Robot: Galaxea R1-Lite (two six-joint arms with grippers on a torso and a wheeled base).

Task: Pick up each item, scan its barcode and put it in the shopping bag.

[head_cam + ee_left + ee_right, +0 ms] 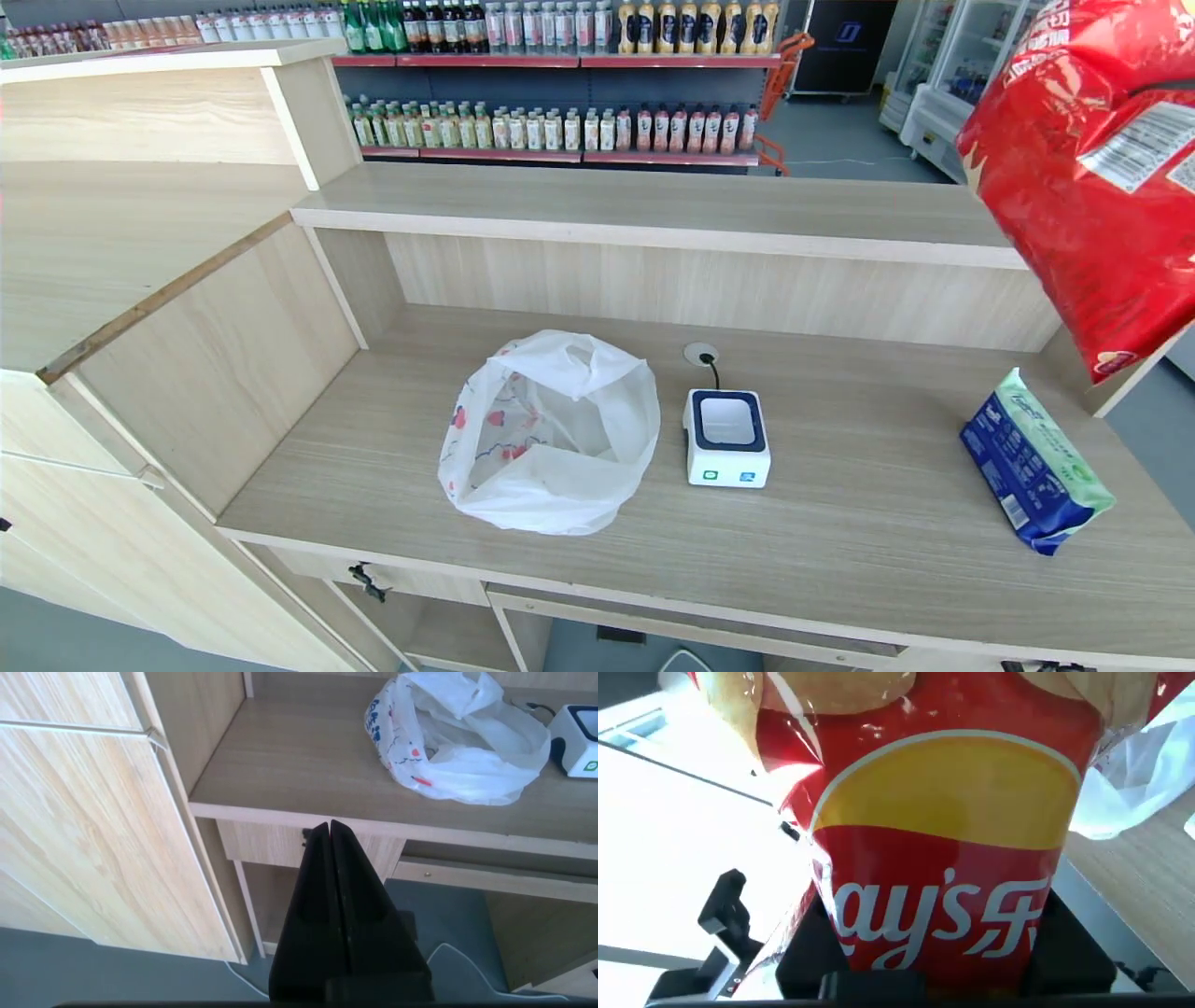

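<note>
A red chip bag (1092, 177) hangs high at the right, above the counter's right end. It sits close up as the red and yellow chip bag (952, 831) in the right wrist view, with my right gripper (938, 966) shut on it. The white shopping bag (551, 431) lies open on the counter's middle, with the white scanner (727, 437) just right of it. A blue and green packet (1032, 462) lies at the counter's right end. My left gripper (330, 833) is shut and empty, held above and before the counter's front left edge, left of the shopping bag (458, 737).
A raised wooden ledge (653, 210) runs along the back of the counter, and a tall wooden side panel (215, 364) closes the left. Drawers (308, 845) sit under the counter's front edge. Shelves of bottles (560, 126) stand far behind.
</note>
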